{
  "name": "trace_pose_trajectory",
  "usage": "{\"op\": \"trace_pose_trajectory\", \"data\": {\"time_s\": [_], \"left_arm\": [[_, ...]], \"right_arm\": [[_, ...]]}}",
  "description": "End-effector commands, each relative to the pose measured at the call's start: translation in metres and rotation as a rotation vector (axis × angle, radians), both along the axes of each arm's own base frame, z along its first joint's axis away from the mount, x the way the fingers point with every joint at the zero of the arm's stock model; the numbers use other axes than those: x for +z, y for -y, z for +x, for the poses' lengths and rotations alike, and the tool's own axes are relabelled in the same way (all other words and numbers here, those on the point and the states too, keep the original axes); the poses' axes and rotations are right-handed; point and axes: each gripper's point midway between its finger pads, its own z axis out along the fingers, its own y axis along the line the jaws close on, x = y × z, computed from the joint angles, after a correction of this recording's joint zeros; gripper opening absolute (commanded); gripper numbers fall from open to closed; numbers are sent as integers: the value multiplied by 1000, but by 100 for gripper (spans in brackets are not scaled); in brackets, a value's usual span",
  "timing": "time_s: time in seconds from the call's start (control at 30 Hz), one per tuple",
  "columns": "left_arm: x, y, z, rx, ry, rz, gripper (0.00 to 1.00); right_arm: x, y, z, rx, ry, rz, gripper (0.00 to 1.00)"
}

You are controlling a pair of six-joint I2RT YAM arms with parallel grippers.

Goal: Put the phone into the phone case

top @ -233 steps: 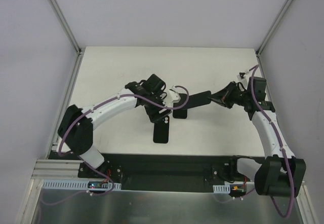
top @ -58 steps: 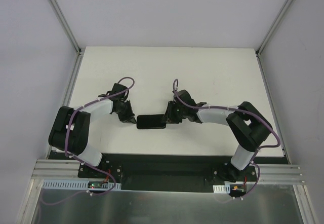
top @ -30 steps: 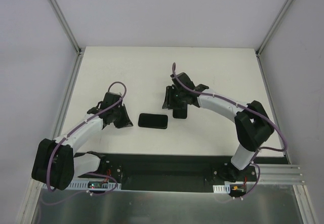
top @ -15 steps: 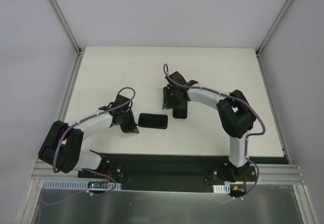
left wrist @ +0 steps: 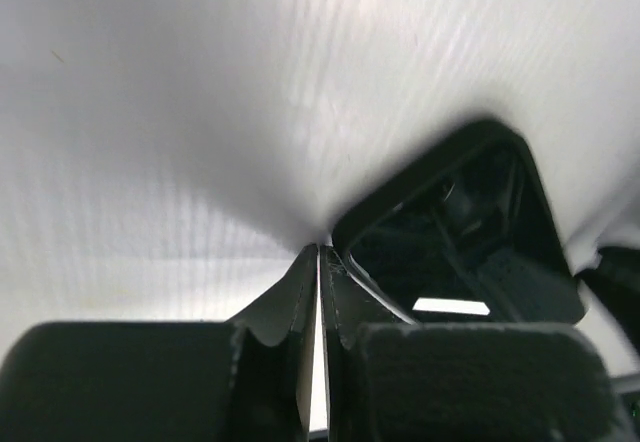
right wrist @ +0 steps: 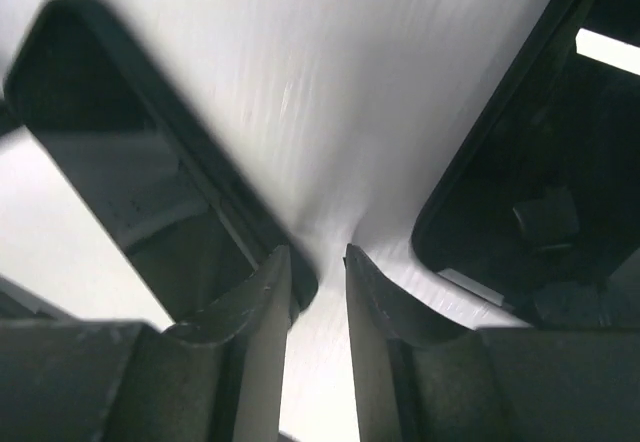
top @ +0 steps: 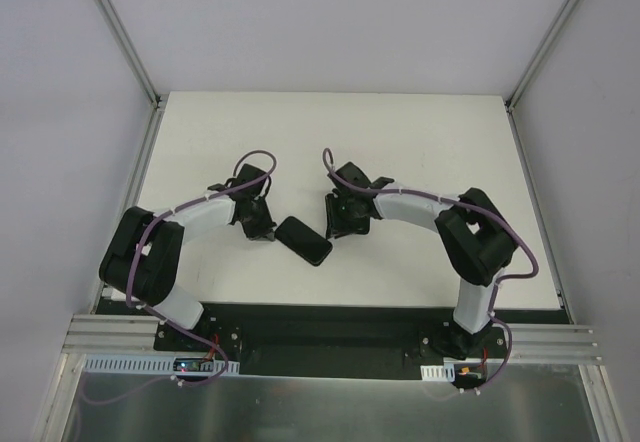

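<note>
The phone (top: 305, 241) lies flat on the white table, a glossy black slab turned diagonally between my two grippers. My left gripper (top: 267, 232) is shut, its tips (left wrist: 320, 250) on the table against the phone's (left wrist: 470, 222) near corner. The right gripper (top: 335, 230) stands over the phone's other side. Its jaws are a narrow gap apart (right wrist: 318, 252) with only bare table between them. In the right wrist view the phone (right wrist: 560, 142) lies to the left and the phone case (right wrist: 110, 152), a black shell with a raised rim, to the right. From above, the right gripper mostly hides the case.
The white table (top: 420, 142) is bounded by metal rails on the left (top: 135, 192) and right (top: 535, 192) and by grey walls behind. A black base plate (top: 320, 327) runs along the near edge. Purple cables loop above both wrists.
The phone has turned from lying crosswise to lying diagonally. My left gripper has come down to its left end. The right gripper has opened slightly and come down beside the phone.
</note>
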Motion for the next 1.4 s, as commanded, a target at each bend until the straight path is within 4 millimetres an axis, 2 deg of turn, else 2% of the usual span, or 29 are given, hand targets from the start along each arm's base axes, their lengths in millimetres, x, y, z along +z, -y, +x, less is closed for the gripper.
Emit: {"op": "trace_pose_trajectory", "data": {"time_s": [0.0, 0.13, 0.2, 0.27, 0.37, 0.47, 0.6, 0.7, 0.87, 1.1, 1.27, 1.37], "left_arm": [[13, -24, 33, 25, 66, 128, 4], [26, -29, 34, 10, 89, 136, 12], [31, -28, 31, 3, 99, 117, 22], [41, -22, 26, -10, 117, 68, 41], [49, -9, 19, -28, 129, -19, 48], [54, 4, 15, -37, 139, -111, 49], [43, 7, 7, -19, 107, -140, 46], [36, 11, 5, -23, 94, -166, 44], [22, 16, 4, -22, 68, -191, 42], [8, 19, -2, -31, 20, -203, 35], [3, 20, -6, -38, 10, -213, 28], [3, 25, -7, -50, -1, -238, 24]], "right_arm": [[25, -5, -41, 15, -26, 51, 31], [32, -10, -56, 18, -46, 117, 32], [36, -9, -55, 16, -31, 125, 32], [42, -10, -50, 15, 7, 135, 34], [46, -17, -42, 49, 37, 163, 42], [47, -29, -36, 87, 49, 212, 54], [47, -46, -31, 141, 31, 298, 73], [45, -54, -27, 173, 41, 330, 77], [33, -60, -21, 187, 35, 319, 79], [22, -65, -26, 192, -6, 329, 79], [26, -68, -30, 181, -35, 348, 79], [36, -77, -32, 170, -86, 425, 79]]}}
